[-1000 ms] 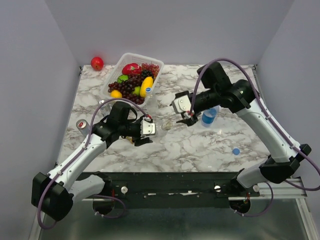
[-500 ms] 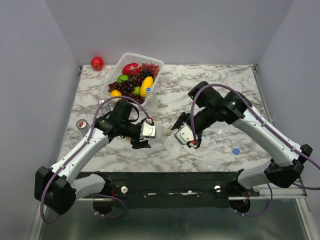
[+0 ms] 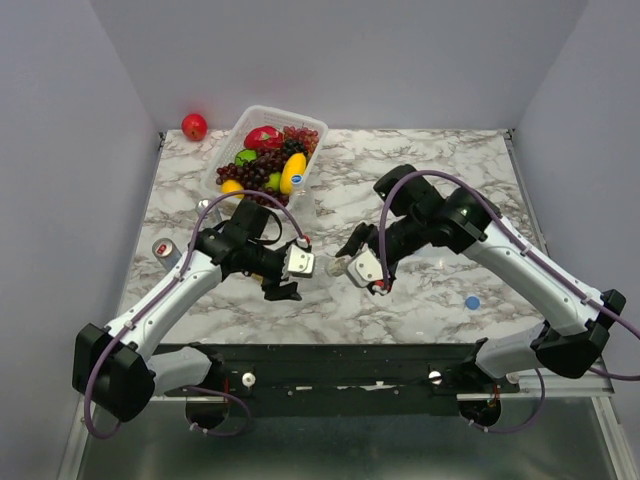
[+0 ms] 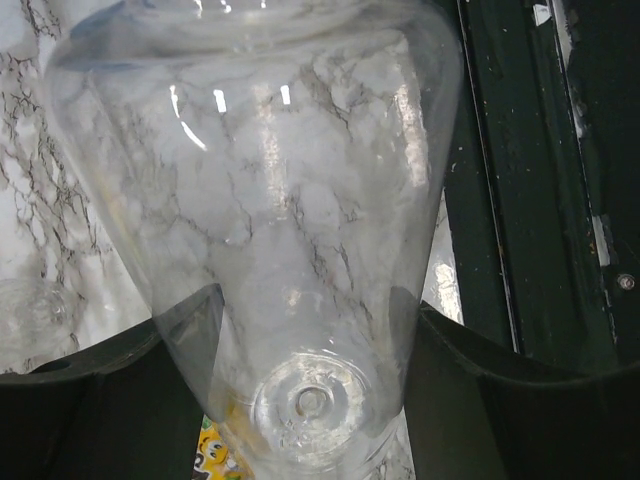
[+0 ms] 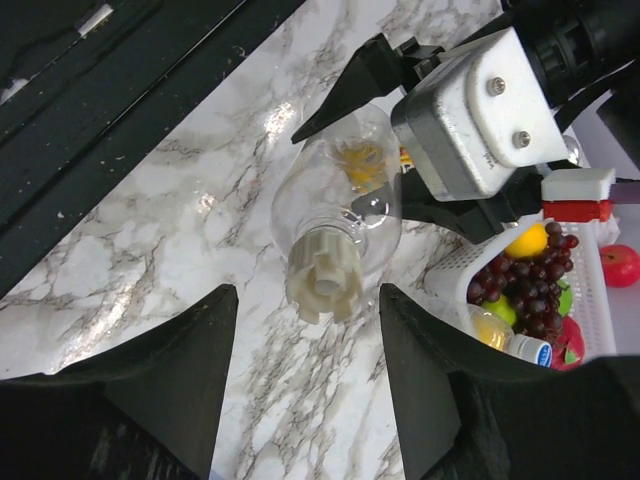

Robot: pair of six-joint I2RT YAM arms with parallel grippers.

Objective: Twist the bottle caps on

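Note:
My left gripper (image 3: 303, 268) is shut on a colourless bottle (image 3: 322, 266) and holds it on its side above the table, neck toward my right arm. In the left wrist view the bottle (image 4: 270, 180) fills the frame, its base between the fingers (image 4: 180, 340). A pale whitish cap (image 5: 325, 275) sits on its neck. My right gripper (image 5: 305, 300) is open, its fingers either side of the cap and not touching it; it also shows in the top view (image 3: 350, 265). A plain blue cap (image 3: 471, 301) lies on the table at the right. The blue-tinted bottle is hidden.
A clear basket (image 3: 225, 160) of fruit stands at the back left, also in the right wrist view (image 5: 470, 270). A red apple (image 3: 194, 126) lies in the far left corner. Two slim silver cans (image 3: 165, 249) stand by the left edge.
My right arm has swung down and toward the front, to the neck of the held bottle. My left gripper has shifted slightly with the bottle.

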